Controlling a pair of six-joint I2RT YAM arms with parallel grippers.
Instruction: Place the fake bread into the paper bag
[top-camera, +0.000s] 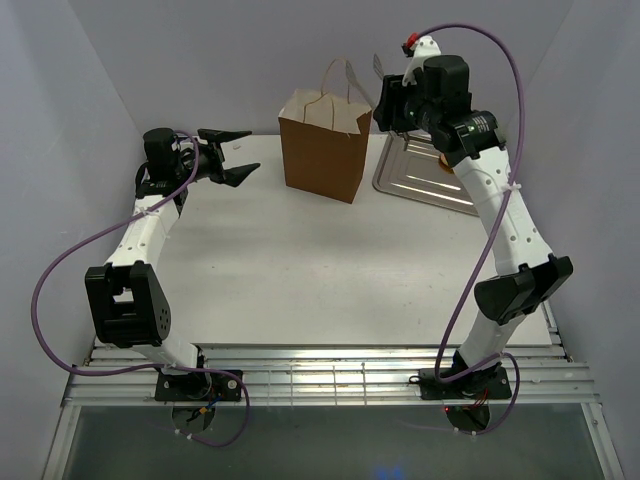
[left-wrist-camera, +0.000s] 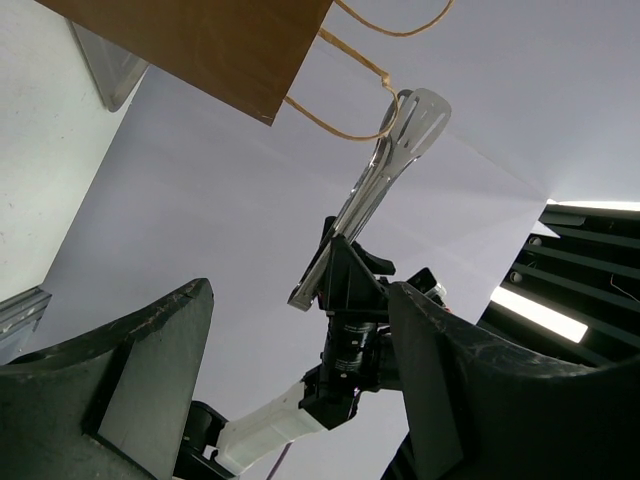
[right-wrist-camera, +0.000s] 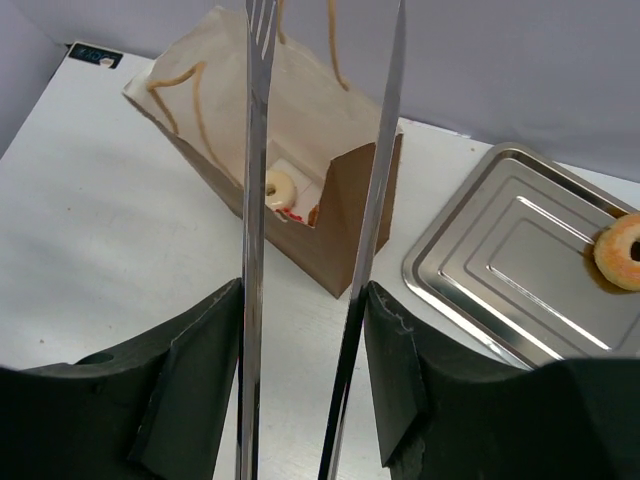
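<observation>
Black left claw (top-camera: 252, 150) is spread wide with nothing in it, held up over the white table (top-camera: 300, 270), off to the left of the paper bag (top-camera: 322, 155). Bag's standing upright with its mouth open. From the right wrist view you can spot fake bread down inside: a pale round pastry (right-wrist-camera: 273, 187) with a red bit (right-wrist-camera: 287, 209) tucked beside it. Right claw (right-wrist-camera: 303, 290) is up high between bag and tray, pinched on the metal tongs (right-wrist-camera: 256, 200), whose tips are apart and empty. Over on the silver tray (right-wrist-camera: 500, 240), an orange ring donut (right-wrist-camera: 621, 250) lies near one edge.
</observation>
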